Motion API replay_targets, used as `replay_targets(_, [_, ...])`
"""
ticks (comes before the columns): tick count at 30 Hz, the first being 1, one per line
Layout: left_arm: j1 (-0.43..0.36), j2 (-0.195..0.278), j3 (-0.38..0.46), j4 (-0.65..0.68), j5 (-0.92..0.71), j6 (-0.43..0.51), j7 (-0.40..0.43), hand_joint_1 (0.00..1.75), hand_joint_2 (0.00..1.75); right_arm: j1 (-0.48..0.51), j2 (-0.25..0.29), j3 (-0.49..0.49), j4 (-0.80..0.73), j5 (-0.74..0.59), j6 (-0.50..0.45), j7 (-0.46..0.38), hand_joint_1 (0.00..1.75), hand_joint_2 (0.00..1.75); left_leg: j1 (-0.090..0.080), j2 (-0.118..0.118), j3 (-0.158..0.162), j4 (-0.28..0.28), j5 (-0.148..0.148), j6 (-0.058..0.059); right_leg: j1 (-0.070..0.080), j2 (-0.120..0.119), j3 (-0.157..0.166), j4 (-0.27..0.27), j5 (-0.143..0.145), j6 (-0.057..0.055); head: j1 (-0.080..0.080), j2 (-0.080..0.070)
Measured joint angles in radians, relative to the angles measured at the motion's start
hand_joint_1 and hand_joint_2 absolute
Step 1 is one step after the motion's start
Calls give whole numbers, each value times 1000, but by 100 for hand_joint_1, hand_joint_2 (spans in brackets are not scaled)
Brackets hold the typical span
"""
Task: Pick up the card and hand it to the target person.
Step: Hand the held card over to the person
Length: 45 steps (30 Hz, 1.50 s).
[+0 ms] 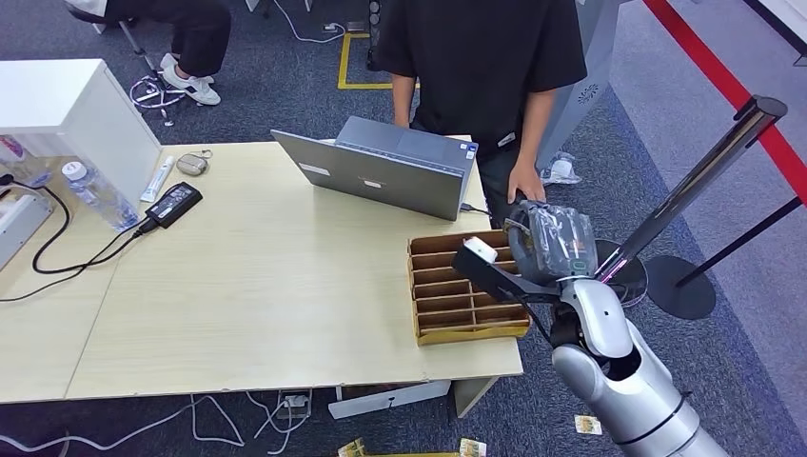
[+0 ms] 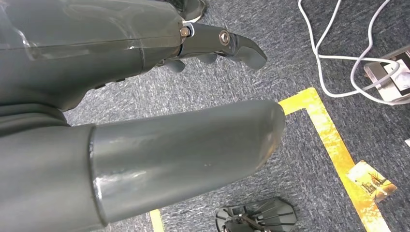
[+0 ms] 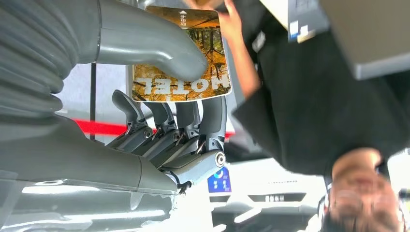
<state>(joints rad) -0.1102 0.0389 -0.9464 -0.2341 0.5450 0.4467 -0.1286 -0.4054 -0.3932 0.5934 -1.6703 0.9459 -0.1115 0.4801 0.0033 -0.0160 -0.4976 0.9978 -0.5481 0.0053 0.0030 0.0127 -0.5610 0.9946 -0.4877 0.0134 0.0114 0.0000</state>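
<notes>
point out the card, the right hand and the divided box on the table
card (image 3: 181, 77), right wrist view, on its printed face above the lettering
right hand (image 1: 552, 238), head view, on the grey ribbed cover at the hand's middle
divided box (image 1: 457, 305), head view, on a slat between compartments

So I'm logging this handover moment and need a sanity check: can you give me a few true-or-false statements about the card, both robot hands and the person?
1. The right robot hand pinches the card between thumb and fingers. True.
2. The card reads BANK. False: it reads HOTEL, over an autumn forest picture.
3. The person's hand reaches the card's far edge. True.
4. The left robot hand holds a second card. False: it holds nothing and hangs over the carpet.
5. The laptop on the table is closed flat. False: it stands open.
</notes>
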Motion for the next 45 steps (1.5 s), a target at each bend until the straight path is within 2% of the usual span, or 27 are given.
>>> replay_targets(11, [-11,0,-5,0,-21,-11,17,0,0,-113,-42,-51,-8,-43,11,-11,148,175,0,0,0,0,0,0,0,0,0,0,0,0,0,0])
replay_targets(17, [-27,-1,-19,0,-38,-19,28,0,0,-177,-43,-54,107,-92,-34,-35,153,175,0,0,-1,0,0,0,0,0,0,0,0,0,0,0])
replay_targets(28, [-33,-1,-35,0,-42,-20,38,0,0,-204,-34,-51,320,-108,-97,-52,137,175,0,-1,-1,0,0,0,0,-1,0,0,0,0,0,0])
replay_targets(29, [-33,-1,-36,0,-42,-20,38,0,0,-204,-33,-51,332,-107,-99,-52,134,175,0,-1,-1,0,0,0,0,-1,0,0,0,0,0,0])
replay_targets(30, [-33,-1,-36,0,-42,-20,38,0,0,-204,-32,-51,341,-106,-100,-52,116,175,0,-1,-1,0,0,0,0,-1,0,0,0,0,0,0])
replay_targets(33, [-32,-1,-37,0,-42,-20,38,0,0,-204,-29,-50,366,-104,-104,-52,24,175,0,-1,-1,0,0,0,0,-1,0,0,0,0,0,0])
replay_targets(34, [-32,-1,-38,0,-42,-21,39,0,0,-204,-28,-49,373,-104,-104,-52,7,175,0,-1,-1,0,0,0,0,-1,0,0,0,0,0,0])
replay_targets(36, [-32,-1,-39,0,-43,-21,39,0,0,-204,-26,-46,386,-102,-104,-52,0,175,0,-1,-1,0,0,0,0,-1,0,0,0,0,0,0])
replay_targets(45, [-32,-1,-47,0,-43,-21,36,0,0,-202,-17,-42,418,-104,-110,-51,0,175,0,-1,-1,0,0,0,0,-1,0,0,0,0,0,0])
